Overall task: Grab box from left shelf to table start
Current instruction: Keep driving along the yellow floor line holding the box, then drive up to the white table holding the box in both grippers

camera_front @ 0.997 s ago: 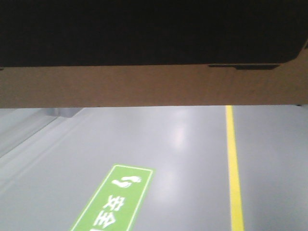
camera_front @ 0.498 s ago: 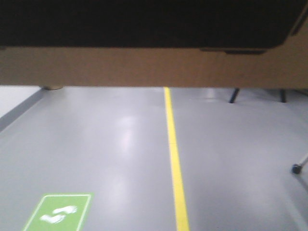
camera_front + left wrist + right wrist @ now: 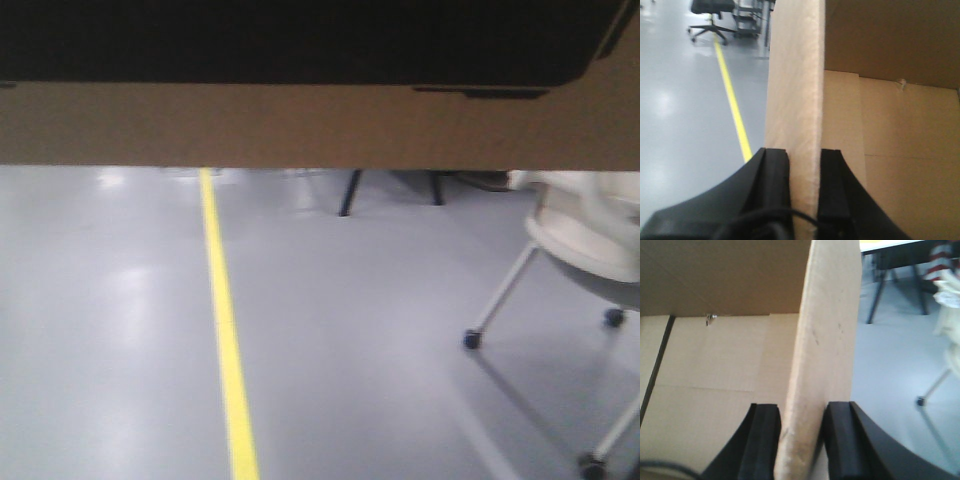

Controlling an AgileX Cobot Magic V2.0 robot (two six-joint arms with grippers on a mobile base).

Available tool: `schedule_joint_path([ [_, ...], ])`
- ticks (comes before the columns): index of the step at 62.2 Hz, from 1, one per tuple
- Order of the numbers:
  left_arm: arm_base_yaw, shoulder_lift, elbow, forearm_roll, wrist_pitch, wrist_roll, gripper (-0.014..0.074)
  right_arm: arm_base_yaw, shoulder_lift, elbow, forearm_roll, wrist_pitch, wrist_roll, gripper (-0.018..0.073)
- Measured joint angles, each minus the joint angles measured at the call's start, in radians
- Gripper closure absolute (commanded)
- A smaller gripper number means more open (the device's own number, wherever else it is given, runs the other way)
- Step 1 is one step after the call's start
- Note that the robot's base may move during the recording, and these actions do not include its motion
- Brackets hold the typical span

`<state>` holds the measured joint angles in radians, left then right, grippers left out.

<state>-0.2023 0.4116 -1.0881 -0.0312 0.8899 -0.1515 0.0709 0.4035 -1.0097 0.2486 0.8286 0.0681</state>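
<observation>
Item 1, box (image 3: 300,125): brown corrugated carton carried between my two hands. In the front view it fills the top of the frame, with a wide black panel (image 3: 300,40) above a plain brown band. Its lower edge cuts across the view, and the floor shows beneath it. It is open-topped. Both wrist views look down into a bare cardboard interior with flap seams across the bottom.

Item 2, my left hand (image 3: 804,155): pinching the carton's left wall from above. One black finger (image 3: 775,190) is on the outer face and the other on the inner face, both pressed against the board.

Item 3, my right hand (image 3: 801,407): pinching the opposite wall in the same way. One finger (image 3: 762,440) is inside the carton and the other outside, and the board stands upright between them.

Item 4, floor (image 3: 350,330): grey and glossy, with a yellow line (image 3: 225,330) running away from me, left of centre in the front view.

Item 5, white chair (image 3: 585,240): on castors, at the right edge of the front view, well apart from the carton.

Item 6, black office chair (image 3: 712,7): far back beside the yellow line in the left wrist view.

Item 7, bench (image 3: 890,245): pale top edge on dark legs, beyond the carton's right wall. The box is not on it
</observation>
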Motion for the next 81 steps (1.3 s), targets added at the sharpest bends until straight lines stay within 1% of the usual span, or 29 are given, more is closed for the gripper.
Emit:
schedule_joint_path([
  [9,0.000,0.000,0.000,-0.006,0.049,0.000,0.0699,0.000,0.000,0.000,-0.002,0.012,0.000,0.0503],
  [16,0.000,0.000,0.000,-0.012,0.064,-0.004,0.0699,0.000,0.000,0.000,-0.003,0.013,0.000,0.0503],
  [81,0.006,0.000,0.000,-0.023,0.072,-0.004,0.0699,0.000,0.000,0.000,-0.008,0.013,0.000,0.0503],
])
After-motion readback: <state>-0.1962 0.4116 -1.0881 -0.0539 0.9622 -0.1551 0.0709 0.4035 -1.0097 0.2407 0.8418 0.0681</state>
